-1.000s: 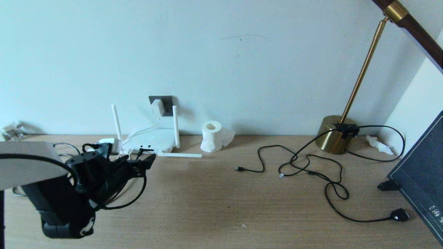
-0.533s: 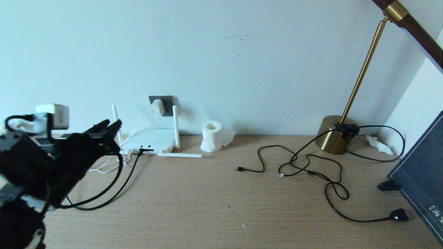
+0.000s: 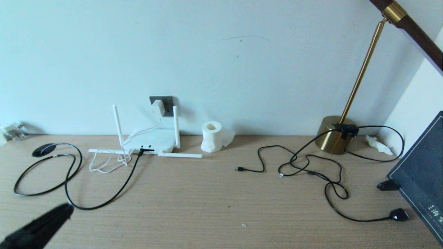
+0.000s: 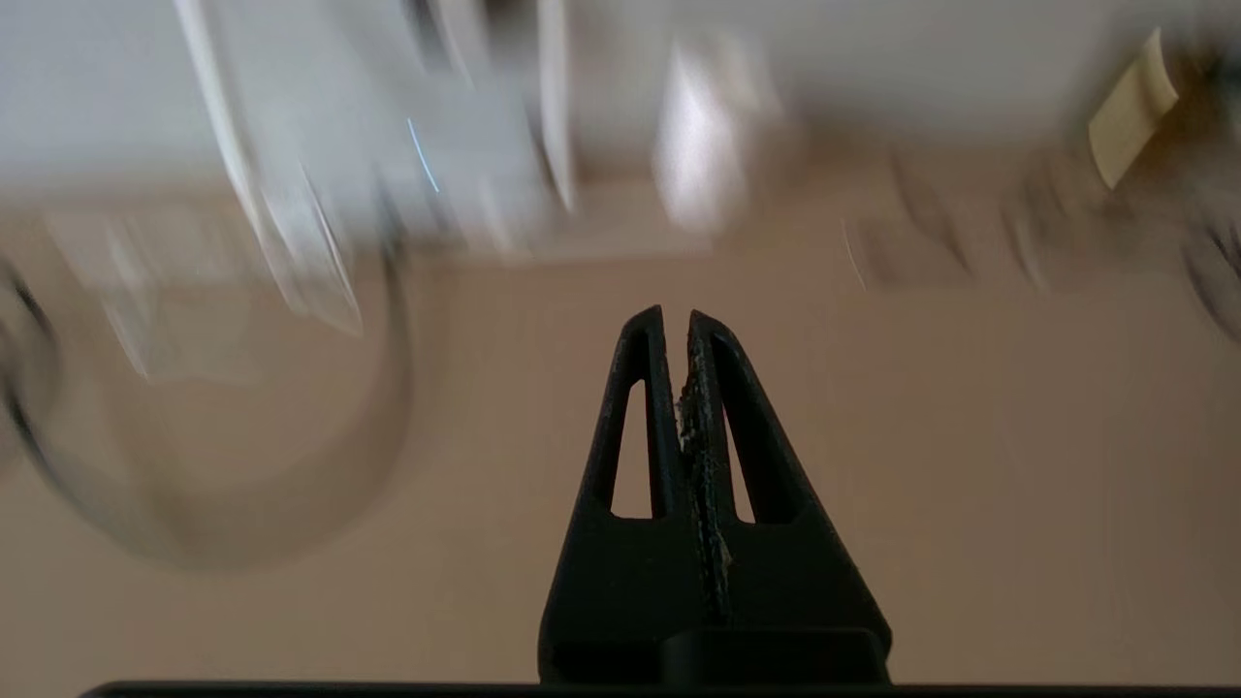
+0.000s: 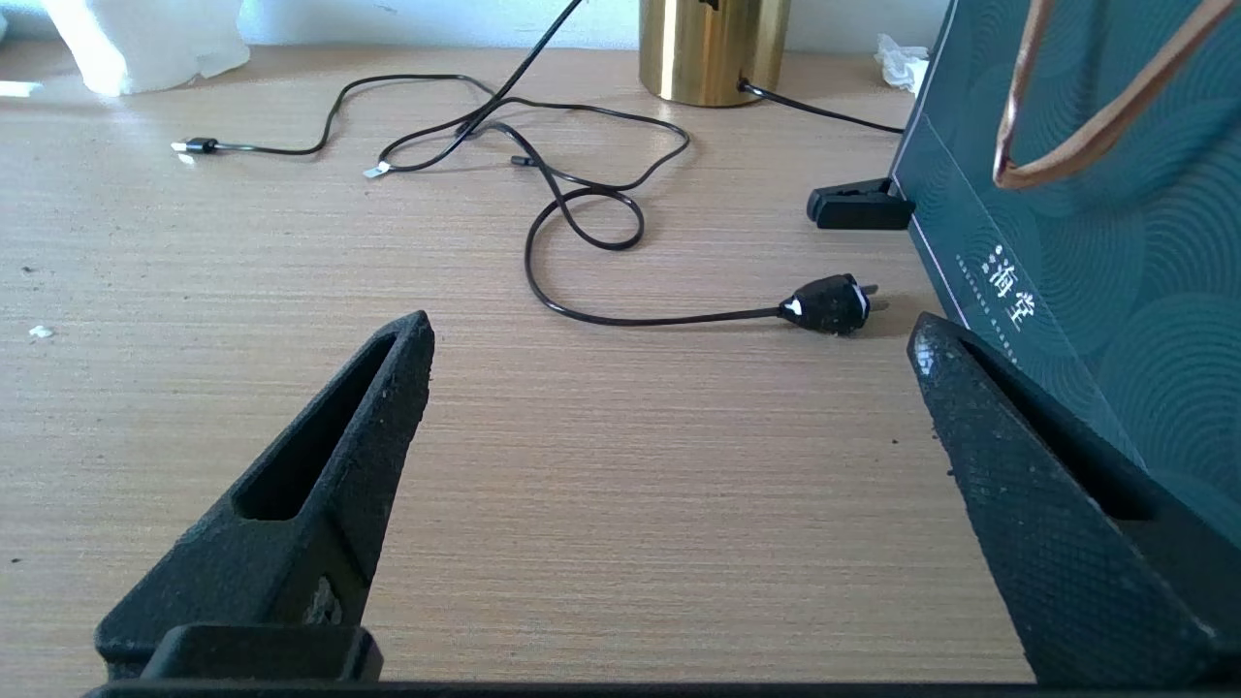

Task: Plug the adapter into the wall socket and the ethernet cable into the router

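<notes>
The adapter is sitting in the wall socket and the ethernet cable is reaching the router, well beyond the left gripper, whose fingers are pressing together on nothing. The right gripper is idling with fingers wide. Judging both plugs seated, pulling back should be steering clear of the cable's loop.

1. Left gripper: fingers pressed together, nothing between them, tips pointing forward over the desk; in the head view only its dark tip shows, low at the near left corner.
2. Right gripper: fingers spread wide, empty, held low and level.
</notes>
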Controlling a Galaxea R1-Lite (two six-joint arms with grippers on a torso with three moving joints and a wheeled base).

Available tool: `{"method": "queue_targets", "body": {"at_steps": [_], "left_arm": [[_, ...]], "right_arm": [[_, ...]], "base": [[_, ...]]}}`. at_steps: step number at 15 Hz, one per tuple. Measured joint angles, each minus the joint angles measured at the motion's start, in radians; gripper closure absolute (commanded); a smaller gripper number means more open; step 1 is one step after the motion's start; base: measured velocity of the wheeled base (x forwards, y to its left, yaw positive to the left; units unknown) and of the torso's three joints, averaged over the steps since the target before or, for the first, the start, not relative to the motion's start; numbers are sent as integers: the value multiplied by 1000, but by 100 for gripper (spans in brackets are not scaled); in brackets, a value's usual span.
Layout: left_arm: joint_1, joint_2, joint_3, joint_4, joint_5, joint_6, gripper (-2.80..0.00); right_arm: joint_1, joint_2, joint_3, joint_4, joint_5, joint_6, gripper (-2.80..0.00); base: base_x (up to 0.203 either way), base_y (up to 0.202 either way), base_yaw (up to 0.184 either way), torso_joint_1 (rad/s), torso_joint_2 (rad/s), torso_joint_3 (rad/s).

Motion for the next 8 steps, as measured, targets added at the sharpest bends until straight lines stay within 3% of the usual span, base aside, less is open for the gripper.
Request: {"method": "queue_targets", "body": {"at_steps": [2, 4, 6, 8], "left_arm": [[-39, -196, 1, 380, 48, -33, 0], [-47, -324, 1, 657, 89, -63, 0], [-12, -371, -3, 786, 92, -32, 0], [107, -375, -9, 825, 52, 54, 0]], "right_arm": [[0, 0, 0, 0, 1, -3, -280], [0, 0, 0, 0, 0, -3, -280], [0, 0, 0, 4, 1, -28, -280], [0, 0, 0, 4, 1, -29, -280]], "base": [[0, 0, 0, 0, 0, 0], [0, 0, 0, 0, 0, 0], [0, 0, 0, 0, 0, 0], [0, 0, 0, 0, 0, 0]]}}
